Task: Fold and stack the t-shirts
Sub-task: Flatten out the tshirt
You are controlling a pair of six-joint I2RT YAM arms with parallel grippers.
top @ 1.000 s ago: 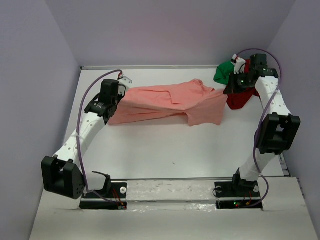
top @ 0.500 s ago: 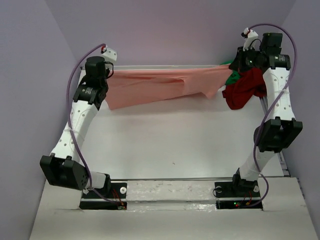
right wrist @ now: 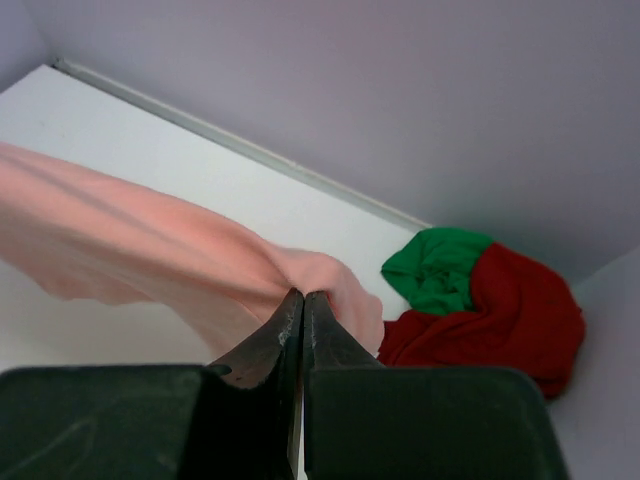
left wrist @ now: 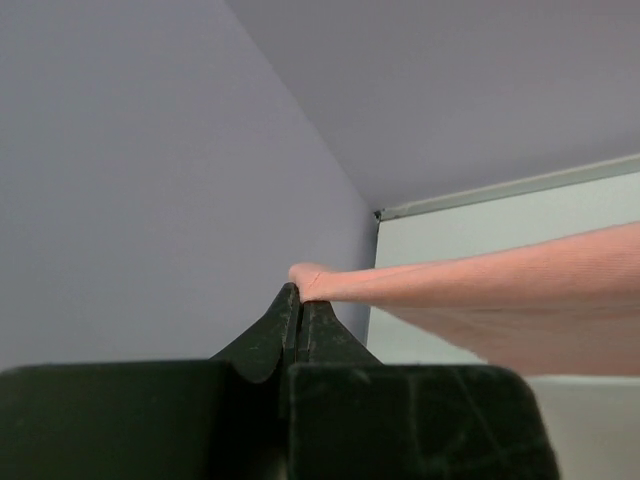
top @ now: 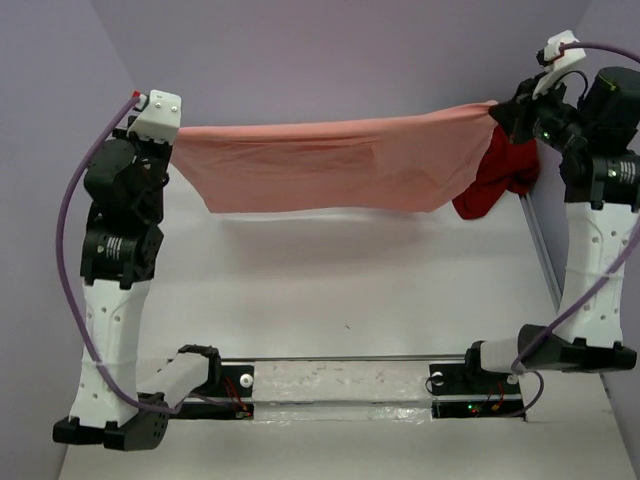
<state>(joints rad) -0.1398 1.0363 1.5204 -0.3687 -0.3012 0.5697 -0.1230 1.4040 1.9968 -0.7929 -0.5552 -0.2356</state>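
The salmon-pink t-shirt point(top: 330, 170) hangs stretched like a banner above the table point(top: 350, 300), held at both ends and, as far as the overhead view shows, clear of the surface, with its shadow on the white top below. At left, the left gripper point(left wrist: 299, 300) is raised close to the left wall point(top: 50, 150), its fingers clenched on a bunched corner of the pink cloth. From there the fabric runs nearly taut along its upper edge, and its lower edge sags in a shallow curve toward the middle. At right, the right gripper point(right wrist: 303, 300) pinches the other end, jaws pressed tight on a fold, close to the right wall point(top: 615, 40). Just past that end, in the far right corner, the dark red t-shirt point(right wrist: 510, 310) lies crumpled on the table with the green t-shirt point(right wrist: 440, 265) bunched against it; neither is folded yet. This looks like the spreading step for the first shirt — the garment opened out in the air before being laid flat. The next move would call for both arms to descend together and keep the tension even, so that the lower edge lands first and the cloth settles without wrinkles. The broad bare stretch of table under and in front of the shirt offers the room; both side walls are close to the arms, and the heap in the corner crowds the right end.
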